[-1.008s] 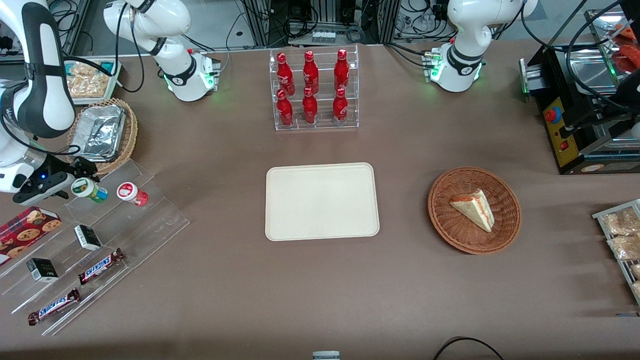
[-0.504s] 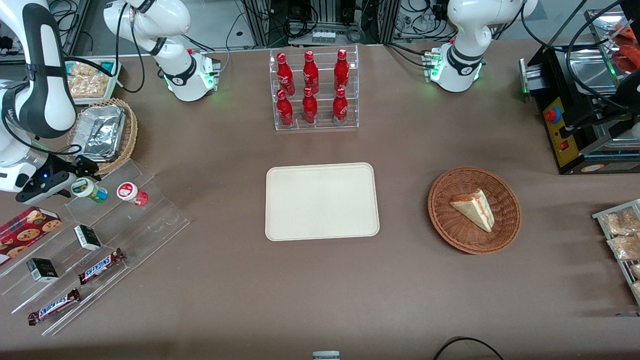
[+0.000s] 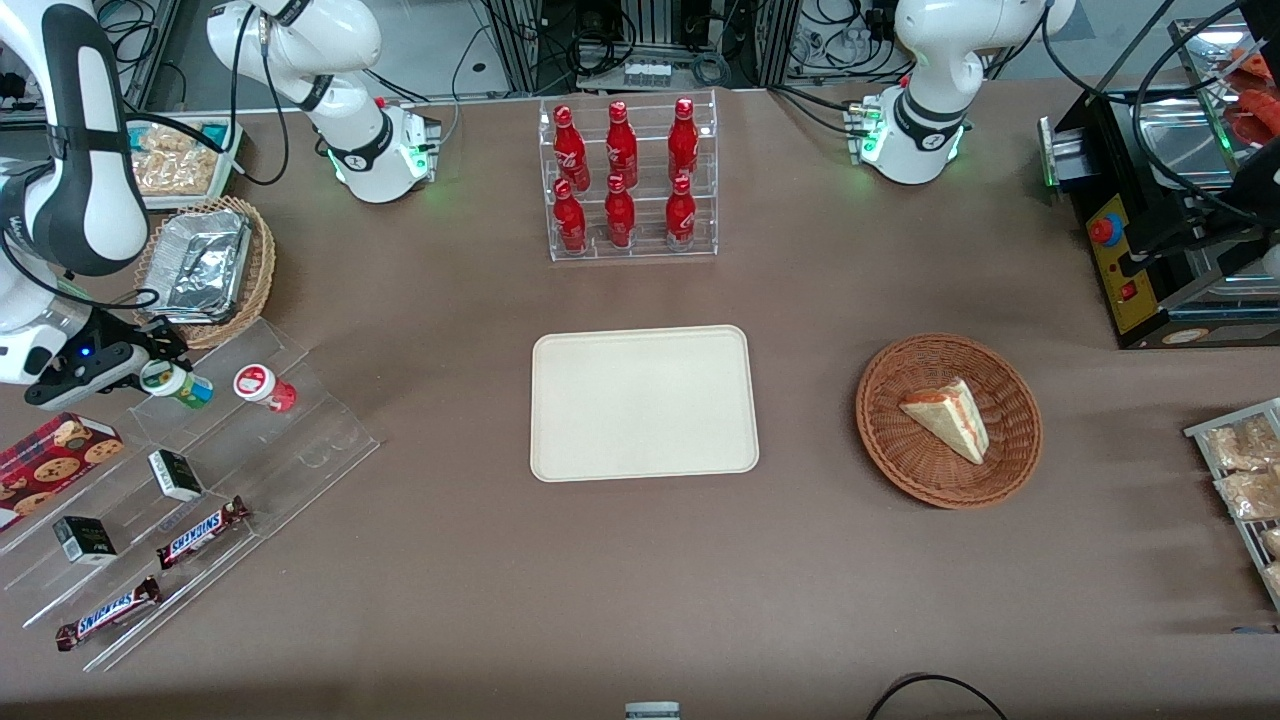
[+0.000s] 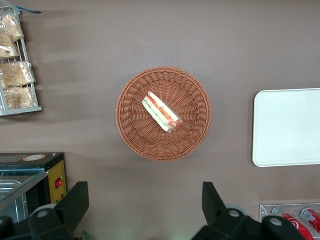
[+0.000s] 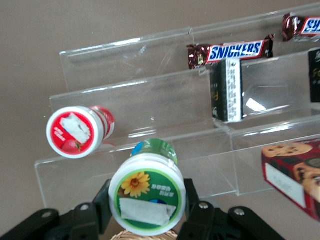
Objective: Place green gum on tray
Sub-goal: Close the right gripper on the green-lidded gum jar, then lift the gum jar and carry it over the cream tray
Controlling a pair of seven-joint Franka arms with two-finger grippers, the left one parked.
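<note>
The green gum (image 3: 178,385) lies tipped on the top step of a clear acrylic stand (image 3: 310,440), toward the working arm's end of the table. In the right wrist view its white, green-rimmed lid (image 5: 147,192) with a sunflower mark fills the space between the two black fingers. My gripper (image 3: 158,372) is shut on the gum at the lid, one finger (image 5: 97,210) against each side. The cream-beige tray (image 3: 640,400) lies flat in the middle of the table, well away from the gripper; it also shows in the left wrist view (image 4: 287,125).
A red bottle (image 3: 264,386) with a red-and-white lid (image 5: 75,131) lies beside the gum. Snickers bars (image 3: 200,530) and small black boxes (image 3: 175,474) fill lower steps, and a cookie box (image 3: 55,455) sits on the top one. A foil tray (image 3: 200,265) in wicker, a cola rack (image 3: 630,180) and a sandwich basket (image 3: 948,420) stand around.
My gripper has closed in around the gum's lid, and the gum has shifted slightly toward the gripper. The tray and the red bottle have not moved.
</note>
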